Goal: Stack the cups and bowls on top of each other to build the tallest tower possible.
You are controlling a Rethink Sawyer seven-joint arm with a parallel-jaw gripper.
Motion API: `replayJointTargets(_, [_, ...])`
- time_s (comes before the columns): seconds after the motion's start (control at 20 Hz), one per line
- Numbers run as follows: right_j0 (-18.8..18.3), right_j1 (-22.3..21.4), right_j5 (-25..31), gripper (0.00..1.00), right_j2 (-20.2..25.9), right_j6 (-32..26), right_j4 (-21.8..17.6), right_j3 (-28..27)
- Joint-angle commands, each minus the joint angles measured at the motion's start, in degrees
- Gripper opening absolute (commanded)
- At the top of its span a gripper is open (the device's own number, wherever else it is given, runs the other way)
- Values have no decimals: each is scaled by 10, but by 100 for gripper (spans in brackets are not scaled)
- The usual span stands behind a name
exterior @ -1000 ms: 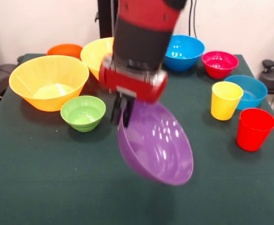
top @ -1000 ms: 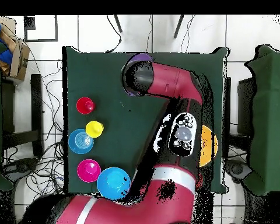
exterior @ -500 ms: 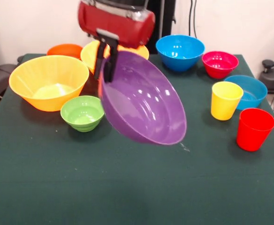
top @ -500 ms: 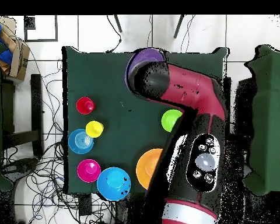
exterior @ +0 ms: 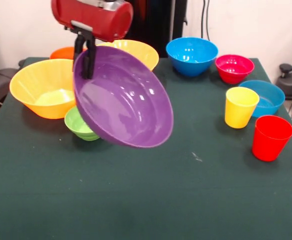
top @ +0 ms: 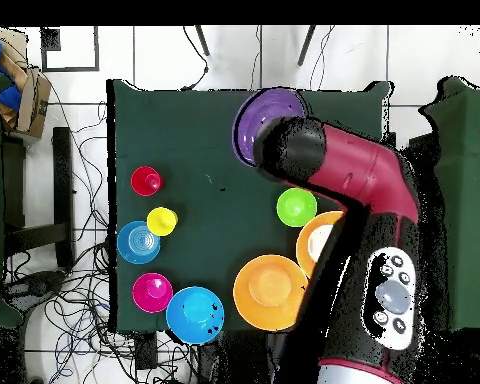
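The gripper (exterior: 84, 56) is clamped narrow on the upper left rim of the wide purple bowl (exterior: 122, 97), one finger inside the rim and one outside. The bowl hangs clear of the table (exterior: 146, 200), steeply tilted, with its opening facing right and toward the near side and its base pointing left and down. In the front view the bowl covers part of the small green bowl (exterior: 78, 125), which rests on the table beneath it. The likely base for the tower, the large yellow-orange bowl (exterior: 48, 87), sits upright toward the far side and a little to the left of the gripper and slightly lower. A second yellow-orange bowl (exterior: 133, 52) stands behind the purple bowl, toward the far side. The governing relation is therefore a travel mostly toward the far side and a little to the left, plus a rotation of the purple bowl until its rim is level, before it can nest. The yellow cup (exterior: 241, 107) and the red cup (exterior: 271, 137) stand close together on the right. The blue bowls and the pink-red bowl (exterior: 234, 68) also stand on that side.
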Motion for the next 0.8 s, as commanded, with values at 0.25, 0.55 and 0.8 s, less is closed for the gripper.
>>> replayJointTargets(0.25, [-64,-62,-99,0,83,-103,-100,188])
replayJointTargets(0.55, [-104,-90,-117,0,117,-112,-141,233])
replayJointTargets(0.8, [-121,-102,-119,0,136,-94,-170,249])
